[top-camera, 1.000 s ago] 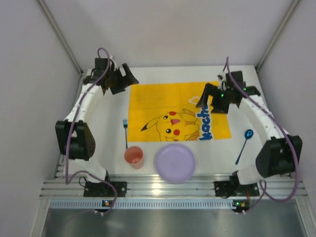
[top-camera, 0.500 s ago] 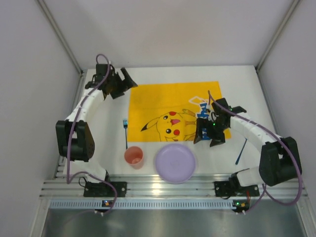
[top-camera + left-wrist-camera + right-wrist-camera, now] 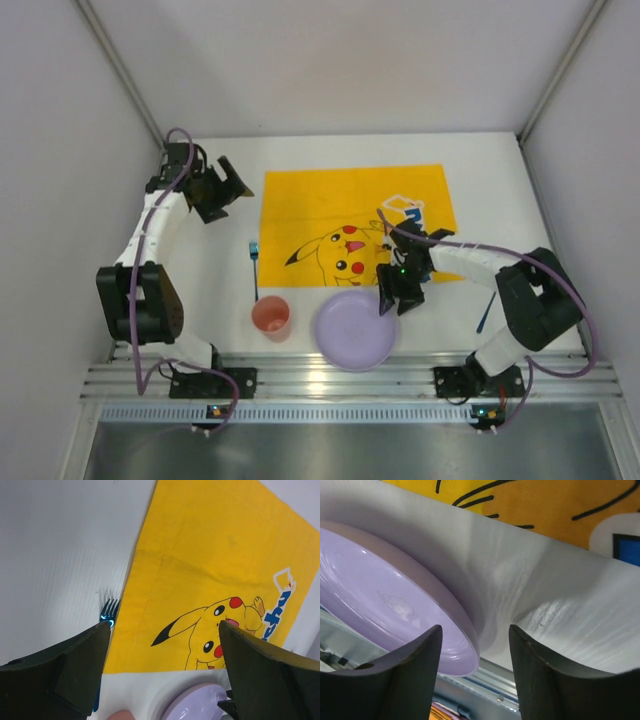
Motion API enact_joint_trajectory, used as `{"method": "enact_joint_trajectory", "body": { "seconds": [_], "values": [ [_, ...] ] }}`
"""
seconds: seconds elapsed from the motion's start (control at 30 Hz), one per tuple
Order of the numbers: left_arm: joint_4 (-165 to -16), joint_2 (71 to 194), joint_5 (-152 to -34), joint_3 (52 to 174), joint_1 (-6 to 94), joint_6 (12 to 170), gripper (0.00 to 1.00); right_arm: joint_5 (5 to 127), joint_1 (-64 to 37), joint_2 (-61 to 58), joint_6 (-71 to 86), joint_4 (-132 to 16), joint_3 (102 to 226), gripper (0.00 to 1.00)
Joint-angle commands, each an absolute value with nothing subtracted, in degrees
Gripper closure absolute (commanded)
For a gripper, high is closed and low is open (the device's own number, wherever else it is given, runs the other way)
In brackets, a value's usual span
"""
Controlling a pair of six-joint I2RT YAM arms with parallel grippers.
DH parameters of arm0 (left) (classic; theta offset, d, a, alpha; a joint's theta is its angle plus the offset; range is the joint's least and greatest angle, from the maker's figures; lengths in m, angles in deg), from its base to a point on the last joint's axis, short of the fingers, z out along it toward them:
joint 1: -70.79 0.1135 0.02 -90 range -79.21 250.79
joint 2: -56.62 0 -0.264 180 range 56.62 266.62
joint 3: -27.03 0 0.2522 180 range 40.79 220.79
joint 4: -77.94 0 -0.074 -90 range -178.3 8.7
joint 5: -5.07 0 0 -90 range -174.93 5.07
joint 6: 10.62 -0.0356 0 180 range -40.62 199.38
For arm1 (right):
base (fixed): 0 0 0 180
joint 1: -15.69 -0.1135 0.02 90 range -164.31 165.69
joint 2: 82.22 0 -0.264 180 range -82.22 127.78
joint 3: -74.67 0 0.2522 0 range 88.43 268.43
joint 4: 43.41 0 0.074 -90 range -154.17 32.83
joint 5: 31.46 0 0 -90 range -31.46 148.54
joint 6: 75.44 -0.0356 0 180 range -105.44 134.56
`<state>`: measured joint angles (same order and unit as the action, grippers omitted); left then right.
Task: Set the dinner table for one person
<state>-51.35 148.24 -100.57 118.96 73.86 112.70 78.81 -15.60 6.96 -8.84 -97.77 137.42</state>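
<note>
The large flat white dinner table (image 3: 330,150) lies directly beneath the right gripper (image 3: 475,628), whose jaws stand apart astride the rim of the glossy round lilac plate (image 3: 354,330); the left gripper (image 3: 164,624), likewise spread and empty, hovers over the table's far left beside the yellow Pikachu-print cloth mat (image 3: 340,205); one of its fingers hides the handle of the blue fork (image 3: 109,609); the tabletop looks finely ribbed.

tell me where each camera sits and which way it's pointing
Top external: above and behind the bases, looking down at the white table; both arms show.
Left wrist: above the table's far left, facing the yellow Pikachu-print cloth mat; left hand fingers frame it.
Right wrist: low, facing the round lilac plastic plate; right hand fingers show.
All three share the plate and mat.
</note>
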Motion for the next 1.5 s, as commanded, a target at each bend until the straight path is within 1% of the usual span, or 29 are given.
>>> {"method": "enact_joint_trajectory", "body": {
  "seconds": [0.0, 0.1, 0.13, 0.2, 0.33, 0.37, 0.43, 0.47, 0.53, 0.57, 0.63, 0.67, 0.87, 1.07, 1.17, 1.47],
  "values": [
    [-48.22, 141.89, -98.91, 116.74, 74.13, 110.32, 0.07, 77.52, -17.8, 9.17, -10.58, -93.21, 136.42, 0.5],
    [-47.61, 139.77, -99.17, 115.32, 74.13, 109.97, 0.08, 76.39, -19.2, 10.59, -10.84, -91.63, 136.42, 0.67],
    [-46.91, 139.33, -98.65, 115.15, 74.13, 109.71, 0.09, 76.12, -19.47, 10.76, -10.93, -91.45, 136.51, 0.83],
    [-45.77, 138.02, -97.95, 115.41, 74.04, 108.74, 0.1, 75.16, -20.0, 11.29, -10.76, -92.32, 137.91, 1.0],
    [-42.78, 136.96, -95.23, 117.34, 72.46, 106.45, 0.09, 72.52, -20.0, 8.93, -9.53, -97.85, 145.19, 1.0],
    [-42.42, 136.43, -94.09, 117.52, 71.59, 106.1, 0.09, 71.82, -19.91, 8.4, -9.09, -99.43, 150.34, 1.0],
    [-42.33, 135.82, -93.46, 117.26, 70.97, 106.27, 0.09, 69.53, -19.82, 8.65, -7.51, -104.26, 156.34, 1.0],
    [-42.42, 135.12, -93.2, 117.08, 70.96, 106.71, 0.09, 68.66, -19.56, 9.87, -7.15, -105.76, 162.29, 1.0],
    [-42.42, 134.5, -92.58, 116.64, 69.49, 107.5, 0.09, 66.72, -19.03, 11.81, -6.54, -108.93, 167.42, 1.0],
    [-42.33, 133.8, -92.58, 116.38, 68.95, 107.77, 0.1, 66.28, -18.16, 14.08, -6.54, -109.63, 171.54, 1.0],
    [-42.42, 133.18, -92.67, 115.77, 68.33, 108.29, 0.1, 66.1, -16.84, 17.16, -6.71, -110.86, 175.16, 1.0],
    [-42.25, 132.74, -92.67, 115.5, 67.72, 108.47, 0.1, 65.66, -15.62, 20.66, -6.97, -111.57, 179.1, 1.0],
    [-40.75, 130.63, -92.05, 114.88, 65.35, 109.53, 0.12, 64.26, -11.13, 35.16, -8.91, -115.26, 192.2, 1.0],
    [-39.35, 129.4, -90.56, 114.53, 63.58, 110.23, 0.12, 63.9, -8.84, 44.85, -10.58, -116.93, 200.92, 1.0],
    [-38.82, 128.96, -90.47, 114.53, 63.41, 110.23, 0.12, 61.62, -8.05, 46.88, -10.93, -118.34, 203.21, 1.0],
    [-38.46, 128.61, -90.29, 113.13, 63.14, 110.14, 0.13, 55.12, -5.67, 47.24, -10.84, -119.83, 200.67, 1.0]
  ]
}}
